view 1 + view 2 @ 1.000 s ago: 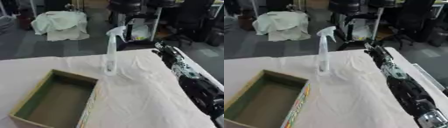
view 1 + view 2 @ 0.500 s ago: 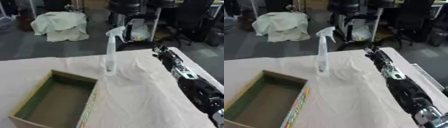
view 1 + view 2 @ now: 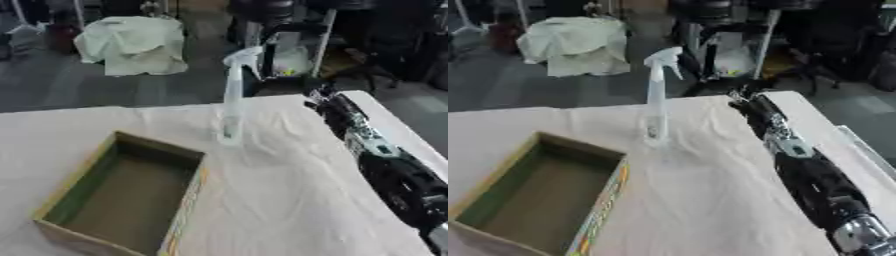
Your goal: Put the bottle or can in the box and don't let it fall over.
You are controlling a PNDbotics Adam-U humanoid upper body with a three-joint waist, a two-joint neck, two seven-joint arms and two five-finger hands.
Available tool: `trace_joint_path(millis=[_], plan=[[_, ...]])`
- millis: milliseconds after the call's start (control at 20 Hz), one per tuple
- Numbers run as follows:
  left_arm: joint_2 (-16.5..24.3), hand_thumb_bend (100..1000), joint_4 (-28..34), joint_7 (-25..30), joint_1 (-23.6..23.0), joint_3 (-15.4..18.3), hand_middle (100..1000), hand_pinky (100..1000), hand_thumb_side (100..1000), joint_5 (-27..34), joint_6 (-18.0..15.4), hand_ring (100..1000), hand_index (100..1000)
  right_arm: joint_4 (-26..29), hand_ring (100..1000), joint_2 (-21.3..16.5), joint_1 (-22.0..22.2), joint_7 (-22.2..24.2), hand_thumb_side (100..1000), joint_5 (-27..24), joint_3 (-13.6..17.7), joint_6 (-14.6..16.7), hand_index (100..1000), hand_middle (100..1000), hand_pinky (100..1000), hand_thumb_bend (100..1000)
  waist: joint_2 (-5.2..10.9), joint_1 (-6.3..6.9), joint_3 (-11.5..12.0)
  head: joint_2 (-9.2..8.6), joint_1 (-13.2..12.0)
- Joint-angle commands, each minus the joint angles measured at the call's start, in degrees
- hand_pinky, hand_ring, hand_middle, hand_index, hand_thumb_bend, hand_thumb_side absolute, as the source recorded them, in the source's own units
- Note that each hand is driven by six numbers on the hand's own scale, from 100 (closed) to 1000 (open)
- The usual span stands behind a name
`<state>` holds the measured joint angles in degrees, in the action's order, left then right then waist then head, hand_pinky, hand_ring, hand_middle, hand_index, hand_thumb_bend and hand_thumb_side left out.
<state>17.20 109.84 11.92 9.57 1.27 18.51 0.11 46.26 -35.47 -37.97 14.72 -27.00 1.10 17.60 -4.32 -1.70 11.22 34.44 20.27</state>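
Note:
A clear spray bottle (image 3: 232, 102) with a white trigger head stands upright on the white cloth near the table's far edge. An open cardboard box (image 3: 122, 192) with a green inside lies at the front left, with nothing in it. My right arm reaches up the right side of the table. Its hand (image 3: 322, 99) is to the right of the bottle, apart from it, near the far edge; how its fingers stand cannot be made out. My left hand shows in neither view.
A wrinkled white cloth (image 3: 280, 200) covers the table. Beyond the far edge are office chairs (image 3: 833, 45), a draped white sheet (image 3: 131, 45) and a dark floor. The table's right edge runs close beside my right arm.
My right hand has come down a little and moved slightly left, toward the bottle. The bottle and box have not moved.

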Motion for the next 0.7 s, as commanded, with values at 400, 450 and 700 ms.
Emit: trace_joint_path(millis=[400, 450, 700], plan=[[1.0, 100, 0.7, 0.0, 0.7, 0.2, 1000, 1000, 806, 0.5, 0.1, 945, 852, 4.8, 1000, 0.2, -1.8, 2.7, 470, 1.4, -0.1, -2.4, 1000, 1000, 977, 100, 1.06, 0.08, 0.1, -0.36, 1.2], [1.0, 100, 0.7, 0.0, 0.7, 0.2, 1000, 1000, 807, 0.5, 0.1, 945, 851, 5.0, 1000, 0.3, -1.9, 3.1, 470, 1.5, -0.1, -2.6, 1000, 1000, 977, 100, 1.06, 0.08, 0.1, -0.4, 1.2], [1.0, 100, 0.7, 0.0, 0.7, 0.1, 1000, 1000, 807, 0.5, 0.1, 945, 851, 6.0, 1000, 1.3, -2.2, 4.6, 470, 2.1, -0.3, -3.6, 1000, 1000, 981, 100, 1.04, 0.07, 0.2, -0.55, 1.3]])
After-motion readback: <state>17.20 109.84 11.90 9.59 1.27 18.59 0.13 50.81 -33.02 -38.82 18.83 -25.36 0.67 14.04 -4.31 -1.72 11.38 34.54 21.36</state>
